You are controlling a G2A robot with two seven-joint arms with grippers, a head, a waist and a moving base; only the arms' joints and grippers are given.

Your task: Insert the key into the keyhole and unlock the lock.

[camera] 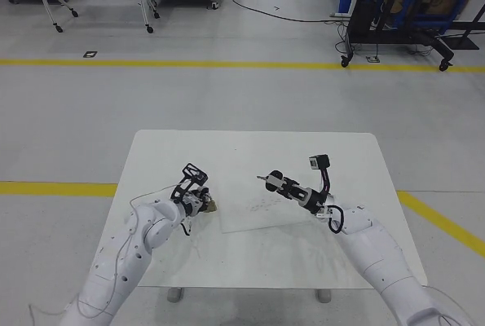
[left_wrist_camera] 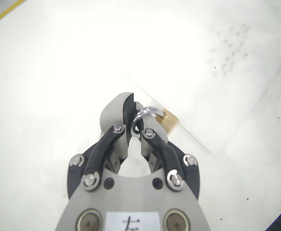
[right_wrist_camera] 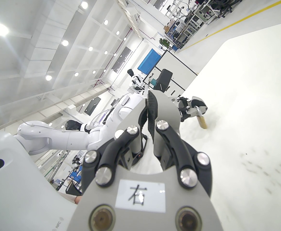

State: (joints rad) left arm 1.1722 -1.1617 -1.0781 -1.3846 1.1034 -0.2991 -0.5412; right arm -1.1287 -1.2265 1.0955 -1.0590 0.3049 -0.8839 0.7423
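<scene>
Left hand (left_wrist_camera: 133, 103) is clamped tight on the shackle (left_wrist_camera: 144, 111) of the lock (left_wrist_camera: 168, 121). The pads are nearly together with the steel loop pinched between them. The brass body sticks out past the fingertips, tilted, with its lower end on the bench (camera: 250, 155), right at the edge of a clear sheet (camera: 254, 216) lying flat there.

From the top, the left hand (camera: 200, 198) and lock (camera: 210, 206) sit at the left-centre of the bench. The right hand (camera: 270, 178) is held above the sheet, well apart from the lock, with its tips pointed toward it.

The right hand (right_wrist_camera: 147, 99) has its jaws narrow and the pads look pressed together. A thin dark sliver pokes out past the tips in the top view and is probably the key (camera: 262, 176), but it is too small to confirm. The key is not in the lock.

The right wrist view has the left hand (right_wrist_camera: 191, 105) farther off, with the lock (right_wrist_camera: 202, 121) hanging from it by the shackle.
</scene>
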